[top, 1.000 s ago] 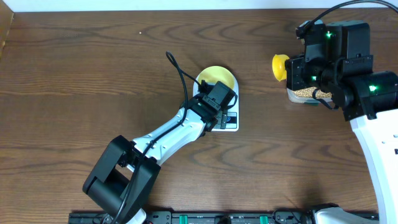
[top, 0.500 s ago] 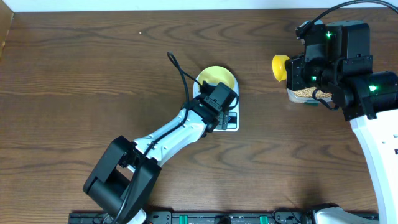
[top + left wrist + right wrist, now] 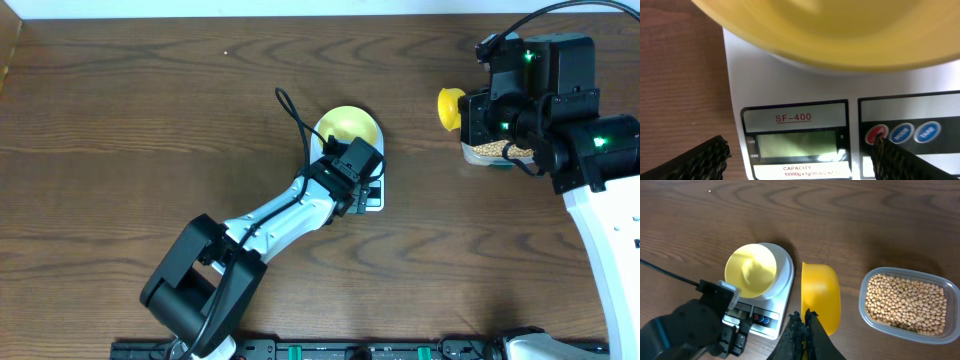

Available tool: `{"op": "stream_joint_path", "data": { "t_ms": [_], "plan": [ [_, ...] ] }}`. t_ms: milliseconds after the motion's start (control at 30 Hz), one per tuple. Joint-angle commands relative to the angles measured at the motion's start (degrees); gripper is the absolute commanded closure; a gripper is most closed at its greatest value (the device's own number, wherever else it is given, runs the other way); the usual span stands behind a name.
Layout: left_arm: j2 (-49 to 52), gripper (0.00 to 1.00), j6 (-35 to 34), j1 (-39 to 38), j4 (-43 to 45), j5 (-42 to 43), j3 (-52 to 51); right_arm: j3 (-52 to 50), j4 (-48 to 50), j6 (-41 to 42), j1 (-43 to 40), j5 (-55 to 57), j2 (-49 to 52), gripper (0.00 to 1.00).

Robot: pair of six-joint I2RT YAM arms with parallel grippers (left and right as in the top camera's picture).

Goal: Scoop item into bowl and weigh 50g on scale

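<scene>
Pale yellow bowl (image 3: 348, 124) sitting on white scale (image 3: 790, 80), looks empty, at the end away from the display (image 3: 797, 145). Left jaws wide apart, low over the display end, gripping nothing; one finger (image 3: 890, 160) right at the red button (image 3: 877, 133), contact unclear. Right jaws clamped together on handle of yellow scoop (image 3: 821, 297), held up between scale and clear tub (image 3: 863, 297). Beans (image 3: 905, 300) in the tub, on table (image 3: 120, 150), apart from the scale.
</scene>
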Motion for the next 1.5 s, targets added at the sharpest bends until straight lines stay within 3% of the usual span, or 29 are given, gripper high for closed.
{"op": "stream_joint_path", "data": {
  "t_ms": [0, 1467],
  "plan": [
    [1.01, 0.07, 0.37, -0.13, 0.11, -0.81, -0.35, 0.46, -0.11, -0.07, 0.42, 0.20, -0.26, 0.99],
    [2.38, 0.07, 0.74, -0.11, 2.43, -2.71, -0.35, 0.44, -0.98, -0.09, 0.42, 0.22, -0.26, 0.99]
  ]
}}
